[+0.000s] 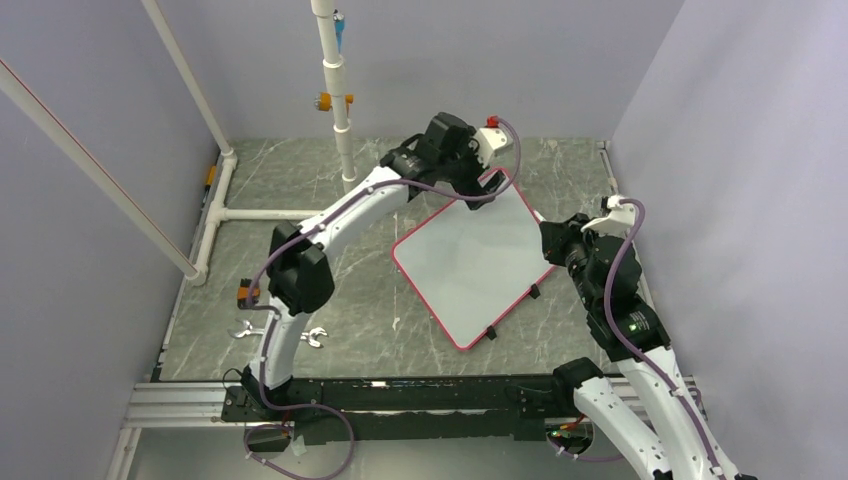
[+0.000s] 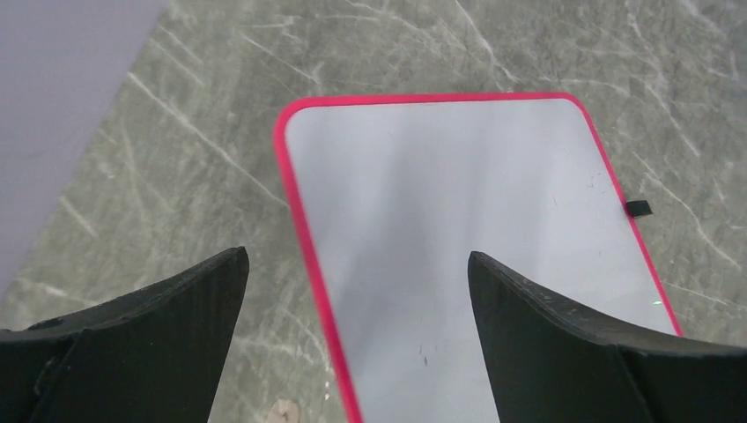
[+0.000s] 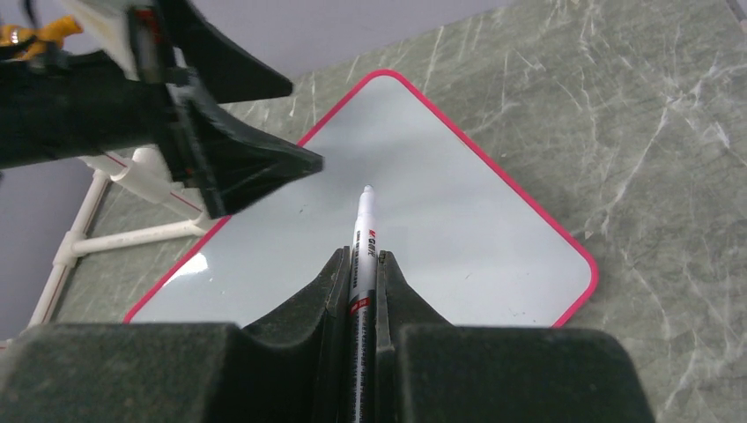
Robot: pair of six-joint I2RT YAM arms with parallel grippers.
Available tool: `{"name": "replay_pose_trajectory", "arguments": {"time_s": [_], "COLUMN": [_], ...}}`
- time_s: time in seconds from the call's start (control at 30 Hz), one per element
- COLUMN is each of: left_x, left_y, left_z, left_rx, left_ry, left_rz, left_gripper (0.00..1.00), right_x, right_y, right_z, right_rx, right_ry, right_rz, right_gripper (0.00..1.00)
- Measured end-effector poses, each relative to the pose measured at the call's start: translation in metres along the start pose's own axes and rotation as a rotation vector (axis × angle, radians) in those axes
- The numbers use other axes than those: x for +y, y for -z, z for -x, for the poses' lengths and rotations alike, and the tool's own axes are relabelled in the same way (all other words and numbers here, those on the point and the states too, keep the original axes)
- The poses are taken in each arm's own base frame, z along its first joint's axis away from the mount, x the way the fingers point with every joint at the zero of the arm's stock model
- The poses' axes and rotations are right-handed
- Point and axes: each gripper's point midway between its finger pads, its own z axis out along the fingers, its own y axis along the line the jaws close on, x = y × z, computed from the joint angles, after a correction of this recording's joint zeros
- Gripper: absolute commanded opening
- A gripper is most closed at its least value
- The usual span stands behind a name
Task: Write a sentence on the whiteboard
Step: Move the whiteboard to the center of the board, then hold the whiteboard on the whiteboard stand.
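left arm (image 1: 345, 210) reaching over far corner of whiteboard (image 2: 458, 194), left fingers (image 2: 132, 344) spread wide, right fingers (image 3: 299, 326) clamped on marker (image 3: 364, 238)

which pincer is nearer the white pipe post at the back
Left. The left pincer hangs over the far corner of the whiteboard, right of the post; the right pincer, holding a marker, is at its right edge, farther away.

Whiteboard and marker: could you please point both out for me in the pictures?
whiteboard (image 1: 470, 268), top view, bare middle of its white face.
marker (image 3: 365, 231), right wrist view, white barrel just below its tip.
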Motion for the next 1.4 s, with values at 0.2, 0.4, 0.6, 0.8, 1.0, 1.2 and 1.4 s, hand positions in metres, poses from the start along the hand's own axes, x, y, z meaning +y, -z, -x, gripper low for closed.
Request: {"name": "replay_pose_trajectory", "arguments": {"time_s": [0.2,0.4,0.6,0.8,1.0,1.2,1.4], "left_x": [0.013,0.039,0.052,0.044,0.042,0.040,0.037], "left_y": [0.069,0.141,0.169,0.170,0.171,0.161,0.157], "left_z": [0.046,0.060,0.017,-0.043,-0.063,-0.076,-0.084], "left_rx": [-0.102,-0.177,-0.118,-0.015,0.016,0.030,0.036], "left_ry": [0.024,0.082,0.209,0.335,0.406,0.451,0.493], "left_rz": [0.034,0.071,0.069,0.049,0.013,-0.061,-0.125], "left_gripper": [0.99,0.95,0.86,0.78,0.73,0.65,0.60], "right_x": [0.004,0.009,0.017,0.030,0.048,0.069,0.079], "right_y": [0.001,0.001,0.003,0.005,0.007,0.017,0.024], "right_z": [0.006,0.007,0.007,-0.001,-0.015,-0.020,-0.019], "right_rx": [-0.010,0.002,0.019,0.066,0.146,0.205,0.228], "right_ry": [0.001,0.008,0.012,0.015,0.025,0.030,0.041], "right_rz": [0.012,0.031,0.072,0.145,0.252,0.369,0.429], "right_gripper": [0.00,0.00,0.00,0.00,0.00,0.00,0.00]}}
